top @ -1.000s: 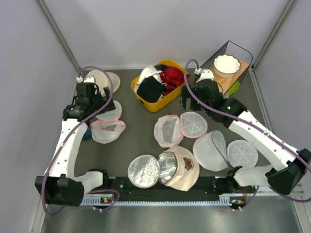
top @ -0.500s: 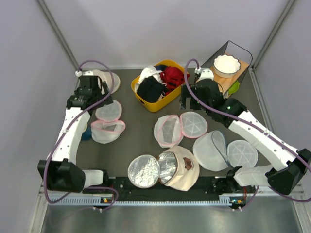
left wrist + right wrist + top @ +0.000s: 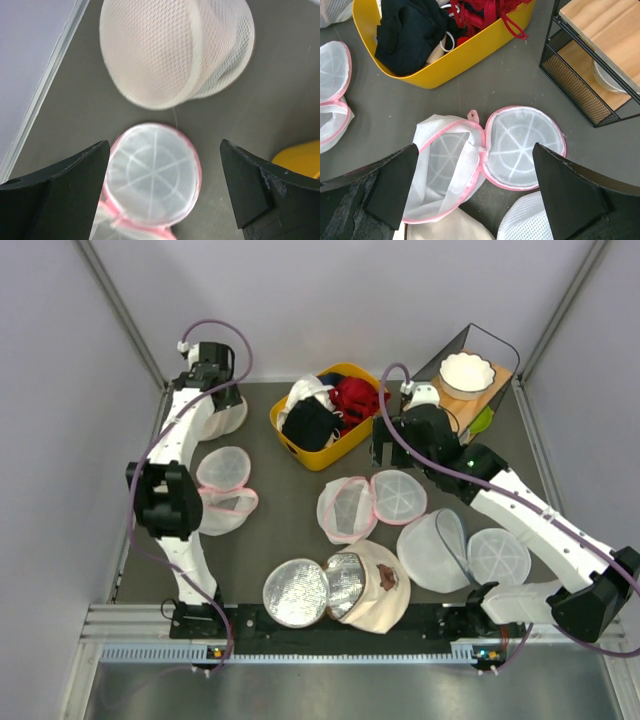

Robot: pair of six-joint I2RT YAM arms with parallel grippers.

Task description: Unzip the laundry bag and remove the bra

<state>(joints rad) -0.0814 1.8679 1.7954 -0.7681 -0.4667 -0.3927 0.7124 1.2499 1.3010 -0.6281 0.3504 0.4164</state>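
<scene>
The laundry bag [image 3: 170,50] is a cream-white mesh drum lying on its side at the back left, and a pale pink tint shows through its mesh. In the top view it [image 3: 232,412] is partly hidden under my left arm. No black mark and no zip show on it. The bra cannot be made out as a separate thing. My left gripper [image 3: 207,370] is open and empty, held high above the floor short of the bag, its fingers [image 3: 55,195] either side of a pink-trimmed disc. My right gripper [image 3: 383,448] is open and empty over another pink-trimmed bag.
Pink-trimmed mesh bags lie at the left [image 3: 222,468] and in the middle [image 3: 485,155]. A yellow bin [image 3: 310,458] holds red, black and white garments. A black wire rack [image 3: 470,340] stands at the back right. White mesh discs [image 3: 498,555], silvery discs [image 3: 297,592] and a cream-peach fabric piece [image 3: 385,605] lie in front.
My left arm has swung away from the pink-trimmed bags and stretched toward the back-left corner, bringing its wrist over the cream bag. The right arm has not moved.
</scene>
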